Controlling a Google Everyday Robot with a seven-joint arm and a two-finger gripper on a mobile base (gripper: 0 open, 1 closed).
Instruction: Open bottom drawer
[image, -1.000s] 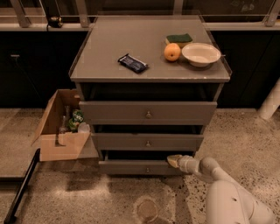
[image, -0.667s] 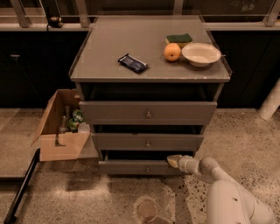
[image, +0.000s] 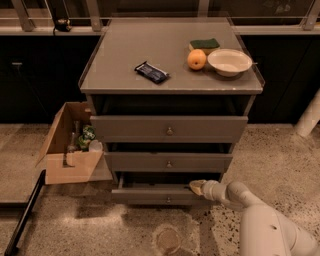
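1. Our gripper (image: 197, 187) sits low against the bottom drawer (image: 150, 196), at the right part of its upper edge; it is shut, but we cannot tell whether it grips anything.
2. We see the white arm (image: 262, 222) reaching in from the lower right corner.
3. We find the bottom drawer lowest of three in the desk (image: 115, 55), its front slightly forward of the middle drawer (image: 140, 162), with a dark gap behind the front and a small round knob (image: 168, 199) at its centre.
4. We see the top drawer (image: 130, 129) above both.
5. On the desk we note a dark blue packet (image: 152, 72), an orange (image: 196, 59) just beside a white bowl (image: 229, 62), and a green sponge (image: 206, 44) behind them.
6. We see an open cardboard box (image: 70, 167) on the floor left of the desk, holding cans and bottles.
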